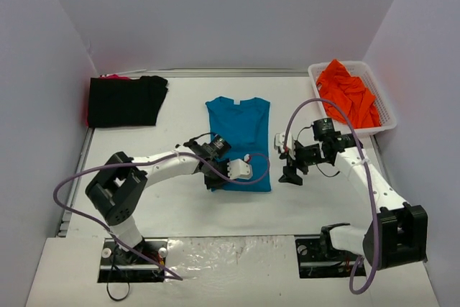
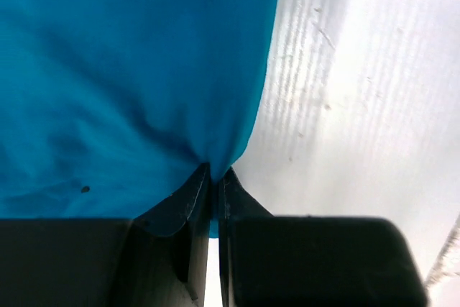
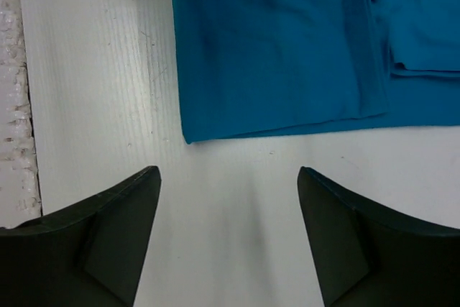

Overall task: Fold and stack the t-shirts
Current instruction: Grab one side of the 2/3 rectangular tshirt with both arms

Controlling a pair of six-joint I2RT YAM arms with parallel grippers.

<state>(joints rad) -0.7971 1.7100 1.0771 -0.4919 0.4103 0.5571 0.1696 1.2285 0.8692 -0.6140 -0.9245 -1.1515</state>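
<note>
Teal shirt [image 1: 241, 131] lies flat in the middle of the counter [image 1: 309, 206]. The left fingers [image 2: 183, 210] pinch its near-left hem corner, likely to lift it for a fold. The right fingers [image 3: 108, 239] hover wide beside the near-right corner, holding nothing, seemingly ready to take it.

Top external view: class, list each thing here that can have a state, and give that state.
teal t-shirt, flat on the table, sides folded in, near hem pinched
black t-shirt, folded, at the far left
orange t-shirts, crumpled in the white basket
left claw, shut on the teal t-shirt
right claw, open, holding nothing
</note>
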